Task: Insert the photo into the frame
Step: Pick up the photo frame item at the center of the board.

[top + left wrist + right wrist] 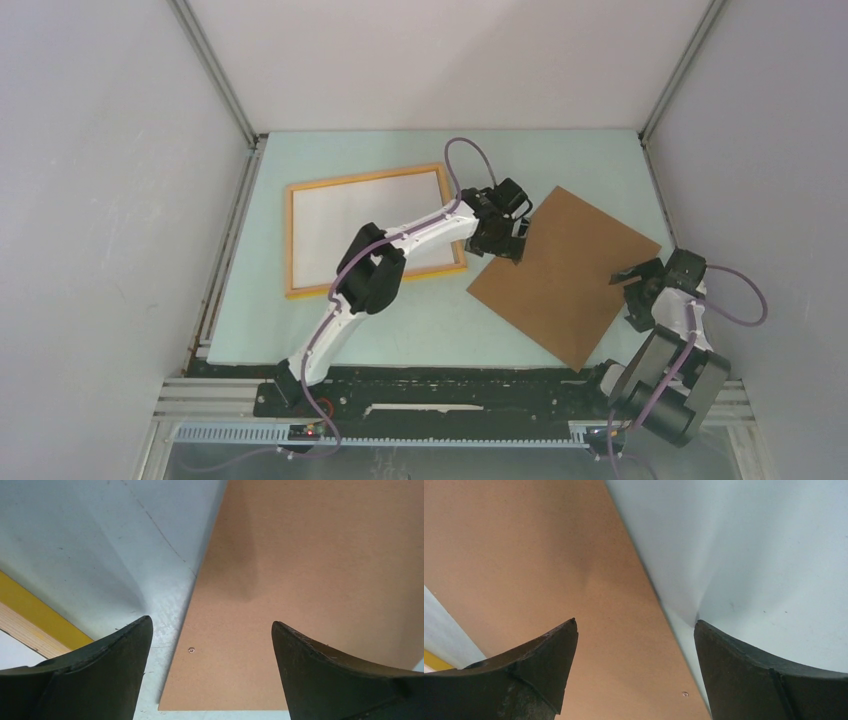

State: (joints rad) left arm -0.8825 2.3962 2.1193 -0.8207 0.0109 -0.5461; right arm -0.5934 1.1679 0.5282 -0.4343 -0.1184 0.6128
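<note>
The frame (360,177), with a thin yellow-orange rim, lies flat at the left of the table. A plain white sheet (360,215) fills it, which looks like the photo lying back up; no printed side shows. My left gripper (510,245) is open and empty, low over the left corner of the brown backing board (570,270). In the left wrist view the gripper (210,630) straddles the board's (300,580) edge, with the frame's rim (40,617) at lower left. My right gripper (625,277) is open and empty; in its wrist view it (636,625) straddles the board's (524,555) right edge.
The pale green table (420,320) is enclosed by white walls at left, back and right. The left arm's elbow (370,275) hangs over the frame's lower right part. The arm bases and a black rail (450,385) run along the near edge.
</note>
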